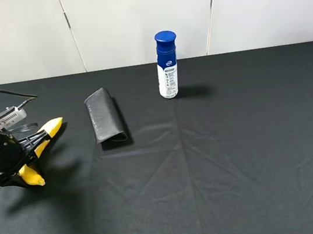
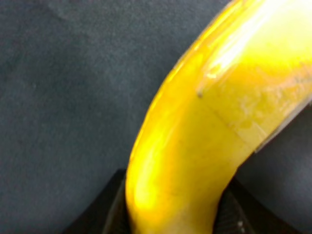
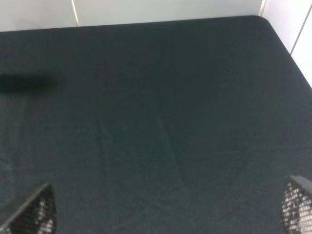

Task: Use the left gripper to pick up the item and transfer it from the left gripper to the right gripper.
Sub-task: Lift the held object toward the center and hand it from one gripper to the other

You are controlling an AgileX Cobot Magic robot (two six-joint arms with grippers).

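The yellow banana (image 1: 52, 128) is at the far left of the exterior high view, held in my left gripper (image 1: 31, 152), which is shut on its middle. Its shadow touches it on the cloth, so it is still on the table or barely off it. In the left wrist view the banana (image 2: 195, 146) curves across the frame, with a black finger (image 2: 109, 212) on either side of it. My right gripper (image 3: 168, 209) is open and empty over bare cloth; only its mesh-patterned fingertips (image 3: 34, 214) show. It is outside the exterior high view.
A black folded wallet (image 1: 105, 115) lies right of the banana. A white spray bottle with a blue cap (image 1: 167, 65) stands at the back centre. The black-clothed table (image 1: 239, 157) ends at a white panelled wall (image 1: 129, 15).
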